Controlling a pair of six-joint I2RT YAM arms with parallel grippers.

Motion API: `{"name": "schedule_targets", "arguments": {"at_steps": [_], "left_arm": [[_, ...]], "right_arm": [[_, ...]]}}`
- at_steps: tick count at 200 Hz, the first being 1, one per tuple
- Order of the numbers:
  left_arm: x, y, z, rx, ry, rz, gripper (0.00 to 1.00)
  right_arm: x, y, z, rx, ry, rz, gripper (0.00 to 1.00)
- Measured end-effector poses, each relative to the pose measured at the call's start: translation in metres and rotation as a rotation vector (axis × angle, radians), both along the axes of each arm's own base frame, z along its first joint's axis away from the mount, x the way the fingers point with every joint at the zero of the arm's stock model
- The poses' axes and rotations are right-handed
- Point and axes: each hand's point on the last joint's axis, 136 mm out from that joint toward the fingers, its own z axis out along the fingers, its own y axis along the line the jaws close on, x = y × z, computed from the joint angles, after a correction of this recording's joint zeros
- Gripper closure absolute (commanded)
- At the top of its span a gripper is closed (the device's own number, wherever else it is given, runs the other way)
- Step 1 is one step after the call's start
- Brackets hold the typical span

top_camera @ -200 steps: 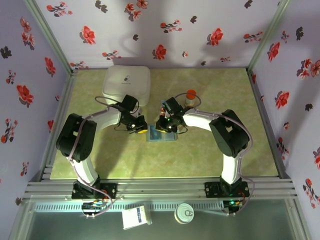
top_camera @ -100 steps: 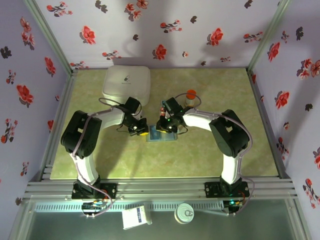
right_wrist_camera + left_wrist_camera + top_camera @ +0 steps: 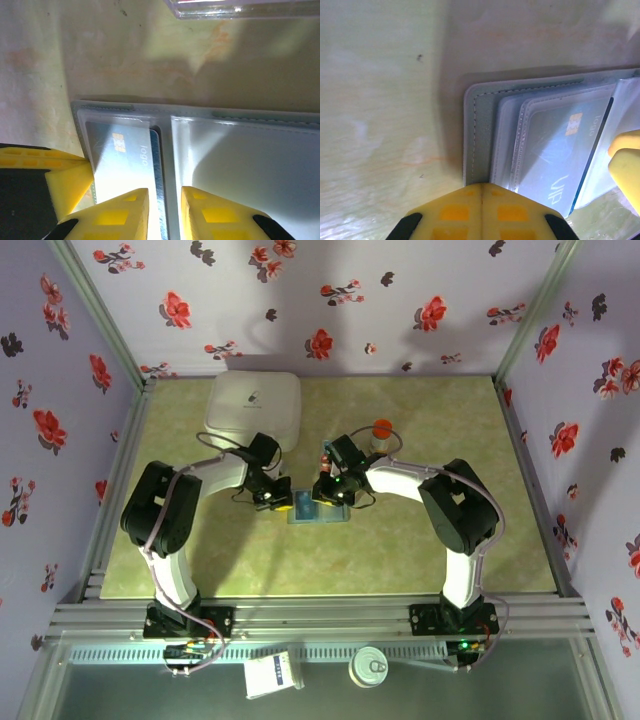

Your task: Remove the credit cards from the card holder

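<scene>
A pale green, marbled table [image 3: 430, 540] carried everything, inside walls papered with red flowers. A large white rounded square box [image 3: 252, 408] sat on the table behind and to the left of the card holder, well apart from it.

The card holder [image 3: 336, 515], a small flat grey-teal folding wallet, lay opened out near the middle of the table, its clear plastic sleeves facing up.

The left gripper [image 3: 276, 499] met the holder's left edge. Its yellow fingers [image 3: 452, 212] were pressed together, tips against the stitched border; whether they caught any of it could not be told.

The right gripper [image 3: 326, 494] stood over the holder from the right. Its yellow fingers [image 3: 120, 210] were slightly apart, with the seam between two sleeves in the narrow gap; whether they pinched it could not be told.

A small orange-capped bottle [image 3: 381, 432] stood upright behind and to the right of the holder.

A blue-teal credit card [image 3: 560, 150] with a gold chip lay inside a sleeve on the holder's left half.
</scene>
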Motion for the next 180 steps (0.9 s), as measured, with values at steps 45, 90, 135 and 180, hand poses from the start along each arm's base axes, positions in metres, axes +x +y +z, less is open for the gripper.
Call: {"name": "schedule_targets", "arguments": {"at_steps": [45,90,135,180], "left_arm": [[0.003,0.002,0.007,-0.007,-0.009,0.022,0.95],[0.006,-0.001,0.022,-0.037,-0.036,0.037,0.98],[0.008,-0.008,0.026,-0.073,-0.036,0.042,1.00],[0.008,-0.018,0.022,-0.094,-0.039,0.028,1.00]], "right_arm": [[0.000,0.001,0.000,0.001,0.000,0.000,0.76],[0.002,0.005,0.003,0.016,-0.011,-0.002,0.77],[0.004,0.011,0.007,0.048,-0.020,-0.004,0.76],[0.006,0.017,0.005,0.076,-0.013,-0.005,0.76]]}}
